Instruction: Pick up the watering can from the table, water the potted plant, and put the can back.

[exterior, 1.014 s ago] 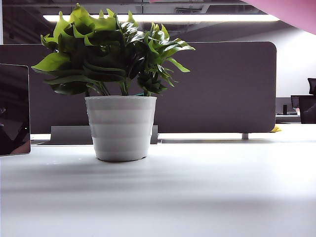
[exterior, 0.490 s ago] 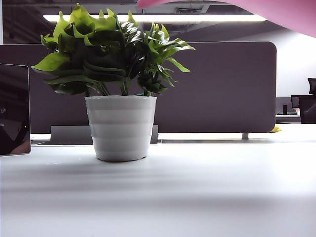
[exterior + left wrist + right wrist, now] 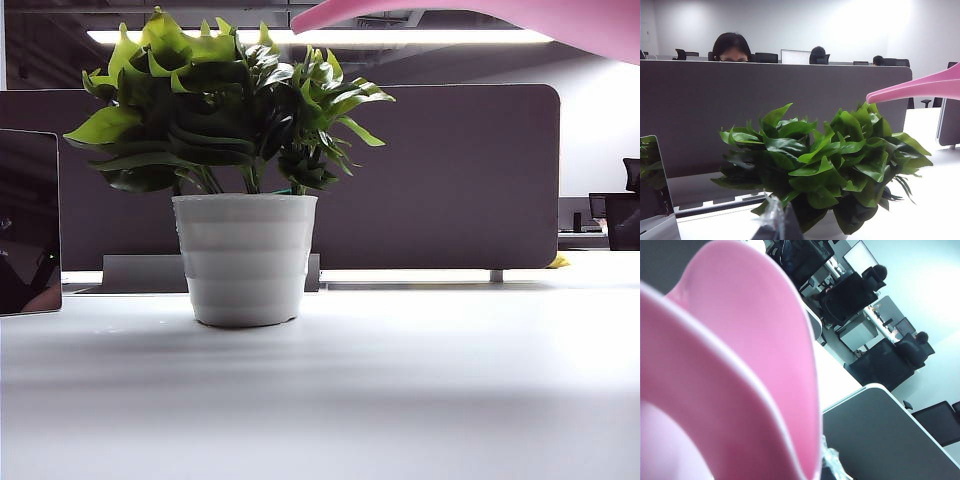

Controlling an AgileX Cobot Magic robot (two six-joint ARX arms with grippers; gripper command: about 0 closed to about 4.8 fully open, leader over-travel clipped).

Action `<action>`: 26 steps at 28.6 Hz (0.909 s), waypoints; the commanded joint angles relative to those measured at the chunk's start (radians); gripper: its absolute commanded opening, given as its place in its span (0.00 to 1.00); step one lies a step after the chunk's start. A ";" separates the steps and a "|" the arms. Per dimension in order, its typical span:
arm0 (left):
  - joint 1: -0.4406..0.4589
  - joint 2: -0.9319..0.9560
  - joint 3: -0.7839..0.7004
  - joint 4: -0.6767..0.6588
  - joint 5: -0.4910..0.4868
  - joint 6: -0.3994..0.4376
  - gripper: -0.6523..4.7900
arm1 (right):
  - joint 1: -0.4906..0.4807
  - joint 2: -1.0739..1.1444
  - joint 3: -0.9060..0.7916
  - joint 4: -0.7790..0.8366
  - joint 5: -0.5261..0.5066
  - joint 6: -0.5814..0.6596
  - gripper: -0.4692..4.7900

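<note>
The pink watering can (image 3: 470, 14) hangs in the air at the upper right, its long spout reaching left with the tip just above the leaves of the potted plant (image 3: 245, 255). The plant stands in a white ribbed pot on the white table (image 3: 420, 390). In the left wrist view the watering can's spout (image 3: 920, 89) points at the top of the plant (image 3: 825, 165) from the side. The can's body (image 3: 740, 365) fills the right wrist view, where my right gripper (image 3: 815, 471) is shut on it and one taped fingertip (image 3: 832, 460) shows. My left gripper (image 3: 780, 225) sits shut and empty, raised before the plant.
A grey desk partition (image 3: 450, 180) runs behind the pot. A dark screen (image 3: 28, 220) stands at the table's left edge. Another screen edge (image 3: 950, 122) is beyond the plant on the spout's side. Seated people and office chairs are behind the partition.
The watering can has tilted a little at the top of the exterior view, and its spout tip has dipped toward the plant's leaves. The left arm and the pot have not moved.
</note>
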 commanded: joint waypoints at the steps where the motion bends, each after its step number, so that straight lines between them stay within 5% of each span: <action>1: 0.002 0.001 0.004 0.009 0.004 0.004 0.11 | 0.000 -0.008 0.014 0.087 -0.002 -0.016 0.08; 26: 0.002 0.001 0.001 0.006 0.004 0.005 0.11 | 0.000 0.005 0.015 0.176 -0.009 -0.086 0.08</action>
